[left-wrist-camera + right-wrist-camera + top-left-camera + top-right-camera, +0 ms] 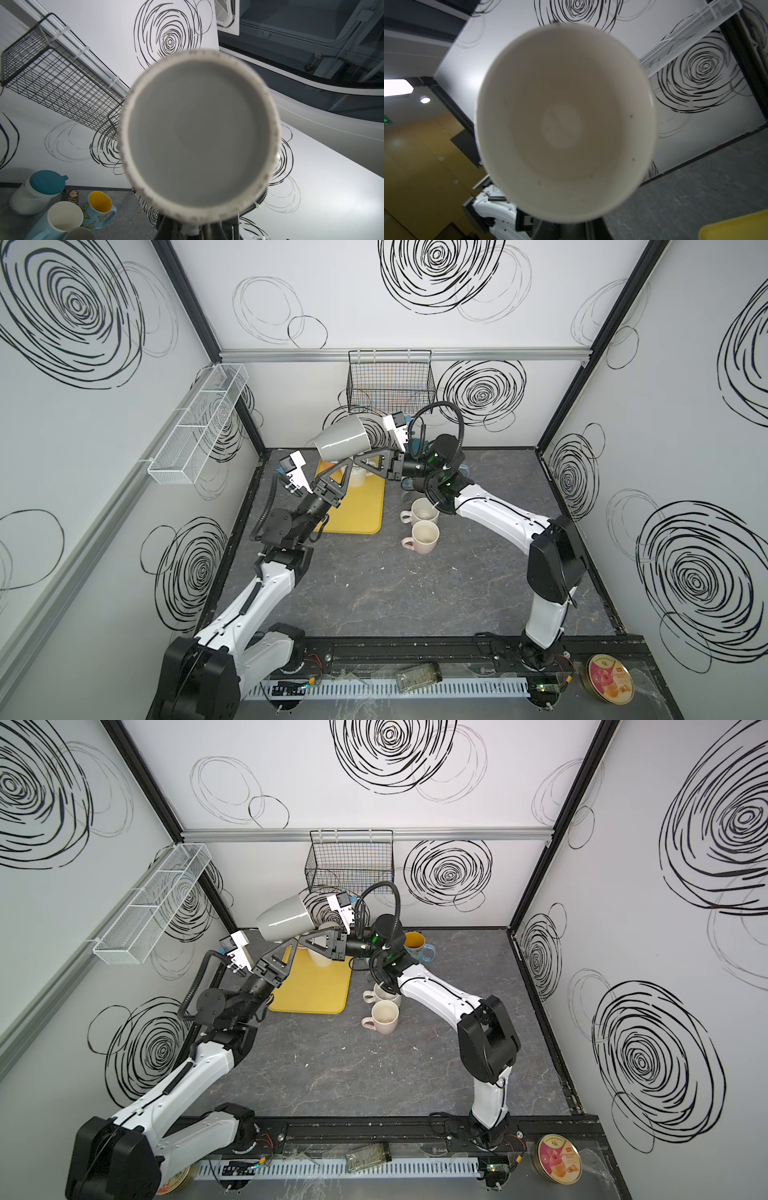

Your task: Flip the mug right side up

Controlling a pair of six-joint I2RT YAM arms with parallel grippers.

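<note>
Grey ceramic mug with white inside point(343, 441) is in the air on its side, over the 12 o'clock edge of the yellow rectangular mat point(361, 510). Base faces 9 o'clock, mouth 3 o'clock. Left gripper point(348, 467) comes in from 7 o'clock, clamped on the mug's underside. Right gripper point(356, 459) comes in from 3 o'clock, pinched on there too. Exact contact spot is hidden. Pink mug point(424, 537) sits upright at 3 o'clock of the mat.

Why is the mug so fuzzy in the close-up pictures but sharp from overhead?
Left wrist view: the mug sits close to the lens, so its edge is soft while the wire basket behind is crisp. Right wrist view: the mug is just as blurred, and a ceiling light is blown out white. In both top views the mug is sharp, with a glare streak.
</note>
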